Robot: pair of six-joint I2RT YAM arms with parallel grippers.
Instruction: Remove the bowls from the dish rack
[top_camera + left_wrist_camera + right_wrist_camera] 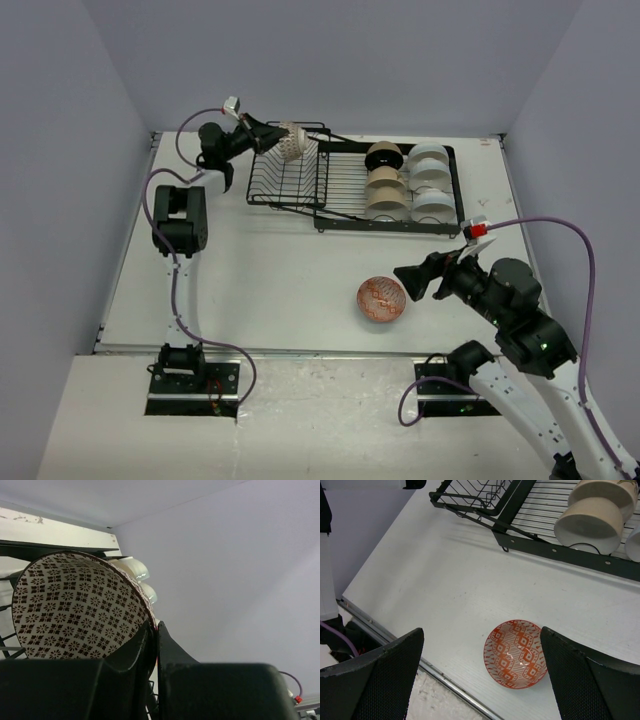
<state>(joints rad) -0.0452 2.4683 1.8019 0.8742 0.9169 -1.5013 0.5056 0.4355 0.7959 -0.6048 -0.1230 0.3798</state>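
Top external view, nearest the arm bases: the right gripper (404,282) hangs with its fingers spread wide, holding nothing, just right of an orange-patterned bowl (382,299) that sits upright on the desk (260,270). From the right wrist that bowl (516,653) lies on the desk below and between the parted fingers (375,675), clear of both.

Farther back stands the dish rack (390,222). Its long section holds three beige bowls (385,180), the farthest with a black inside, and, to their right, three white bowls (432,180), all on edge.

Farthest, at the far rim of the smaller basket, the left gripper (268,136) pinches the rim of a brown-patterned bowl (291,141), which stands on edge. The left wrist shows its fingers (167,645) pressed onto that bowl's (75,610) edge.
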